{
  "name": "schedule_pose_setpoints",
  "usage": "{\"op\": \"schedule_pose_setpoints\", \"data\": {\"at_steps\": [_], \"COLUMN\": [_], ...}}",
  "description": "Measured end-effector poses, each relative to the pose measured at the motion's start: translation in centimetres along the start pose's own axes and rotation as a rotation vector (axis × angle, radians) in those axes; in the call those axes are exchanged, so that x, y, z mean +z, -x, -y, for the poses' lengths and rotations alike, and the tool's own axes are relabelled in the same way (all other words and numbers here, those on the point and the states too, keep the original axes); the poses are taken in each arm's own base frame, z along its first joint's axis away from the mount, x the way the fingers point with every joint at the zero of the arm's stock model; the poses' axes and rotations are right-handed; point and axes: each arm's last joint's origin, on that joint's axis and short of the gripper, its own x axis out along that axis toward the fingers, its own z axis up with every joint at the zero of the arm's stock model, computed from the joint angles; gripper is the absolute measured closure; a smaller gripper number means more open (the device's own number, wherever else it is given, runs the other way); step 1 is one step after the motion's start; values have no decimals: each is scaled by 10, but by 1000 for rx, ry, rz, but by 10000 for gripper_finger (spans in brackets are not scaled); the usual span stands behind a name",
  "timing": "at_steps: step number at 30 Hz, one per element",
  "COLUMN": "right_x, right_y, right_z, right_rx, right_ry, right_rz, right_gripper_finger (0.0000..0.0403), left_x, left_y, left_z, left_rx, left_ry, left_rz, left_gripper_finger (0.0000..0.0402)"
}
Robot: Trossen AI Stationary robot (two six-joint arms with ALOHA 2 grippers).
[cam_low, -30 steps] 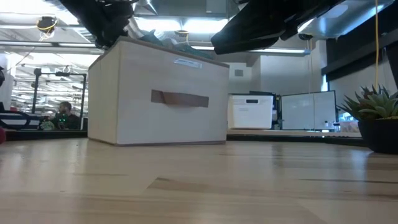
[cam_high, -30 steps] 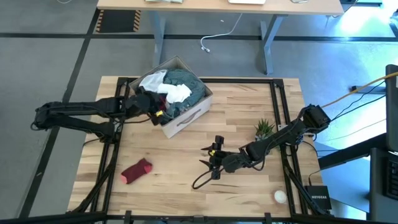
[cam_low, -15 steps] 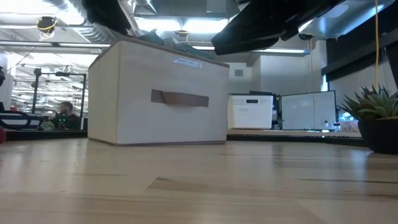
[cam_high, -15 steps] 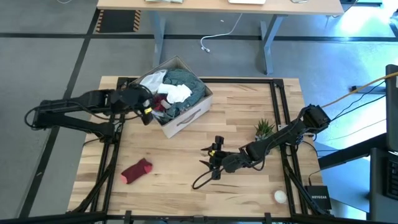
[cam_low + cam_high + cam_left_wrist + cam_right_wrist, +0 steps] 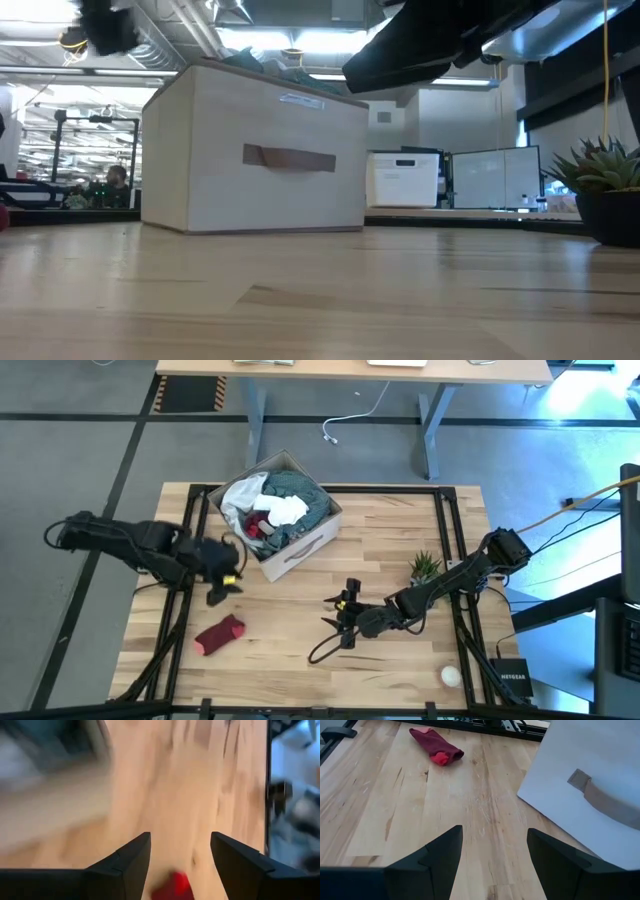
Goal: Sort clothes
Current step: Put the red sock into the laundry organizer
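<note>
Sorting stage: late by my reading, with one sock left to go into the box.
Ball (image 5: 451,676): lies at the surface's (image 5: 300,680) 5 o'clock corner, apart from the clothes.
Sock (image 5: 220,633): dark red, flat on the surface at 7 o'clock, well clear of the box; nothing touches it.
Right tool (image 5: 345,612): released, fingers spread with nothing between them, low over the middle of the surface; it faces the sock across bare wood in the right wrist view.
Left tool (image 5: 222,582): released, fingers apart and empty, at 9 o'clock between box and sock; its wrist view shows the sock's red edge just ahead.
Plant (image 5: 424,567): small, at 3 o'clock beside the right arm.
Box (image 5: 300,550): cardboard, at 11 o'clock, strap handle facing the middle.
Clothes (image 5: 272,502): white, teal-green and red pieces heaped inside the box.
Left to do: only the one sock, as the other garments are already in the box.
</note>
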Motion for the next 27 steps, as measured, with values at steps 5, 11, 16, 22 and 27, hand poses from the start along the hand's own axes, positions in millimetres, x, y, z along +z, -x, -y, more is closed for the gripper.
{"op": "schedule_pose_setpoints", "data": {"at_steps": [5,11,16,22,27], "right_x": [0,0,0,0,0], "right_y": [0,0,-1,-1,-1], "right_z": [0,1,3,3,3], "right_rx": [0,-13,-25,-25,-25], "right_ry": [-23,-18,-19,-6,0], "right_rz": [0,1,2,1,1], "right_gripper_finger": [165,165,165,165,165], "left_x": [-35,-70,-87,-97,-98], "left_y": [-29,-72,-111,-151,-163], "left_z": [10,9,5,10,14], "left_rx": [5,181,321,238,206], "left_ry": [82,256,237,128,56], "left_rz": [-183,-363,-491,-596,-593], "left_gripper_finger": [200,200,200,200,200]}}
